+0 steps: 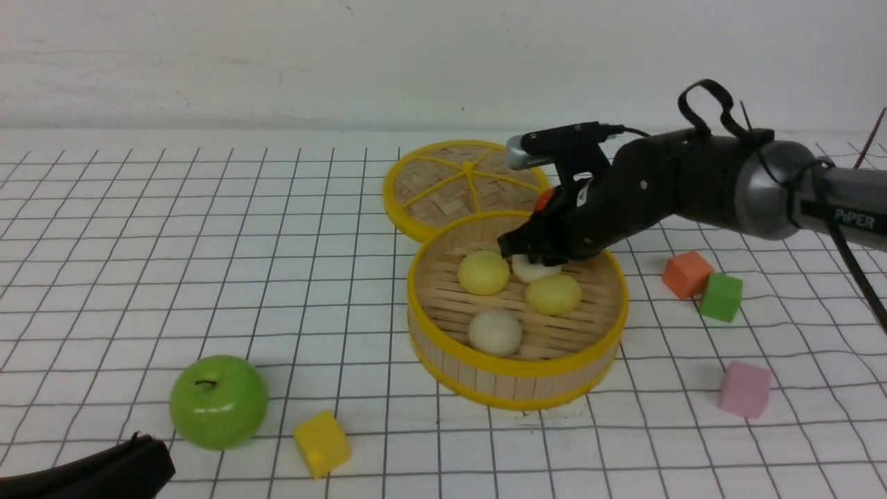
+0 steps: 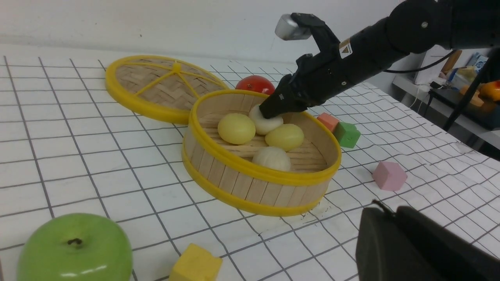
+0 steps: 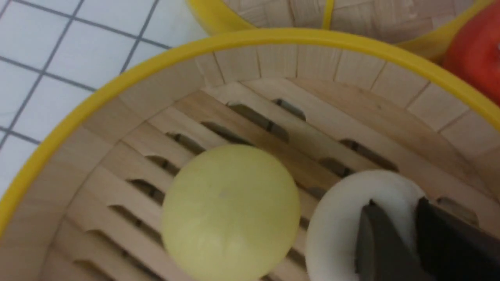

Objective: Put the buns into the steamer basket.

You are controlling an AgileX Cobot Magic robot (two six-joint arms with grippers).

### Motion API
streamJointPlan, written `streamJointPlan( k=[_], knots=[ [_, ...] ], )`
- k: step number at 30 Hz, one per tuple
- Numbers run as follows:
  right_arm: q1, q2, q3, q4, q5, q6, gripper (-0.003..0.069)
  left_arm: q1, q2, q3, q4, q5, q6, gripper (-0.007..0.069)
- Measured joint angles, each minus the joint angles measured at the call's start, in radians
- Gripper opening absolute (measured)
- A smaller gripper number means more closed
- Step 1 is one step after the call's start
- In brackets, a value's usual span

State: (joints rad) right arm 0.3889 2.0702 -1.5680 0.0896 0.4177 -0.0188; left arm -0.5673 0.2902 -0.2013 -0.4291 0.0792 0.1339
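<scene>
The steamer basket (image 1: 516, 367) stands mid-table with the buns inside. Two pale yellow buns (image 1: 483, 272) (image 1: 552, 294) and one off-white bun (image 1: 495, 332) rest on its slats. My right gripper (image 1: 527, 256) reaches over the far rim, and its fingers are opening at a fourth, white bun (image 1: 533, 270) low in the basket. The right wrist view shows the white bun (image 3: 340, 222) at the fingertips of the right gripper (image 3: 395, 203), beside a yellow bun (image 3: 230, 210). My left gripper (image 2: 384, 208) is shut and empty at the near left corner (image 1: 149, 450).
The flat woven lid (image 1: 464, 184) lies behind the basket, touching it, with a red ball (image 1: 544, 199) beside it. A green apple (image 1: 218, 400) and yellow cube (image 1: 321, 443) sit near left. Orange (image 1: 687, 274), green (image 1: 721, 296) and pink (image 1: 744, 389) cubes lie to the right.
</scene>
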Motion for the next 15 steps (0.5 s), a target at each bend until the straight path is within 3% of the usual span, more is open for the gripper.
streamJointPlan(
  k=[1,3,8,11,15],
  knots=[
    [0.0,0.0,0.0,-0.002,0.0,0.0,0.0202,0.0,0.0,0.0,0.0,0.0,0.0,0.0036],
    [0.0,-0.015,0.0,-0.012,0.017,0.0,0.0315,0.0,0.0,0.0,0.0,0.0,0.0,0.0038],
    [0.0,-0.125,0.001,-0.018,0.179,0.004,0.0442,0.0,0.0,0.0,0.0,0.0,0.0,0.0038],
    [0.0,-0.268,0.001,-0.026,0.335,0.044,0.0451,0.0,0.0,0.0,0.0,0.0,0.0,0.0038],
    [0.0,-0.44,0.028,-0.049,0.537,0.112,0.0375,0.0,0.0,0.0,0.0,0.0,0.0,0.0038]
  ],
)
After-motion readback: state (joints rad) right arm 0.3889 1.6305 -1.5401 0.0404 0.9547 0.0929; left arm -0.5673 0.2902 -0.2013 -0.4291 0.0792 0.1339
